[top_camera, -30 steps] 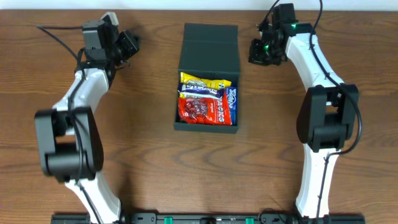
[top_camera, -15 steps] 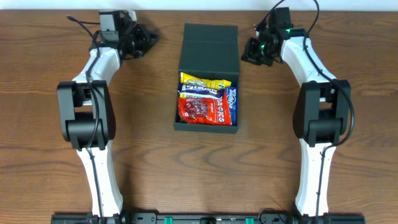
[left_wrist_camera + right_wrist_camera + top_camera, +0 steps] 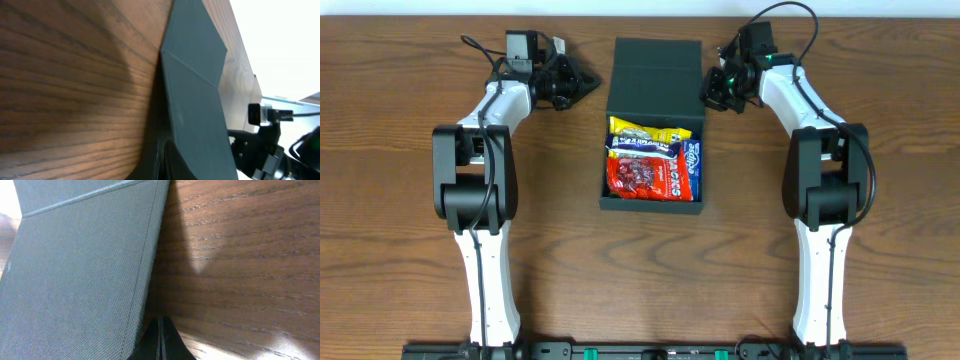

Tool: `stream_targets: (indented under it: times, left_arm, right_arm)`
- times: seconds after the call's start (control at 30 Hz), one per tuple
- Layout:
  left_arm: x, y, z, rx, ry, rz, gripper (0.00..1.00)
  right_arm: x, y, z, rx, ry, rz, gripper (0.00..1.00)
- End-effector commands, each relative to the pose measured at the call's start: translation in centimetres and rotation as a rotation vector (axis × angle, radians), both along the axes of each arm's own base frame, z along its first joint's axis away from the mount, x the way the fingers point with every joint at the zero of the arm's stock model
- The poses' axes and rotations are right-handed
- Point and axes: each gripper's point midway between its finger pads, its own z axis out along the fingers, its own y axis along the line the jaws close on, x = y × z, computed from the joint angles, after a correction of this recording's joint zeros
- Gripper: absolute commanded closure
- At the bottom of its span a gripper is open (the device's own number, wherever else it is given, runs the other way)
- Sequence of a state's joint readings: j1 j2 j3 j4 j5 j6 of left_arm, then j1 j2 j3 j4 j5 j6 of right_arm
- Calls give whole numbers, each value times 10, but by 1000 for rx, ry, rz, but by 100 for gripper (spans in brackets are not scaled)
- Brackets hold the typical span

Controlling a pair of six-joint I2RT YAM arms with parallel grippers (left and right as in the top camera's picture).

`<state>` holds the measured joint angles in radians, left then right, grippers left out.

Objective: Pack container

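At the middle of the table [image 3: 410, 220], toward its far edge, the container [image 3: 650, 207] is seen: a dark green, matte, rectangular box with its hinged lid [image 3: 657, 75] opened toward the far side. Yellow, blue-white and red snack packets [image 3: 650, 165] are packed inside; their lettering cannot be read. The left fingers [image 3: 584, 82] are held just left of the lid and the right fingers [image 3: 712, 92] just right of it. Both pairs are pressed together with nothing gripped. Contact with the lid cannot be judged. Only the fingertips are caught in the wrist views, cut off at the bottom edge.
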<state>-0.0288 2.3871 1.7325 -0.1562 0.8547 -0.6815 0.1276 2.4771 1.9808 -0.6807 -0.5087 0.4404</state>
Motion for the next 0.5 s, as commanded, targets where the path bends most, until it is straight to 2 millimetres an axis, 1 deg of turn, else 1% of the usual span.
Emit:
stream_targets:
  times: [0.0, 0.13, 0.4, 0.47]
  left_arm:
    - [-4, -11, -5, -31, 27, -30, 94]
    - [-13, -19, -10, -26, 66, -49, 94]
    - [-21, -19, -17, -12, 114, -49, 94]
    - [-23, -23, -17, -16, 117, -59, 94]
  right_arm:
    - [-2, 10, -2, 29, 10, 6, 99]
    - [3, 16, 3, 59, -17, 19, 98]
    - [4, 19, 6, 78, -28, 28, 99]
    - [4, 21, 8, 94, -32, 39, 98]
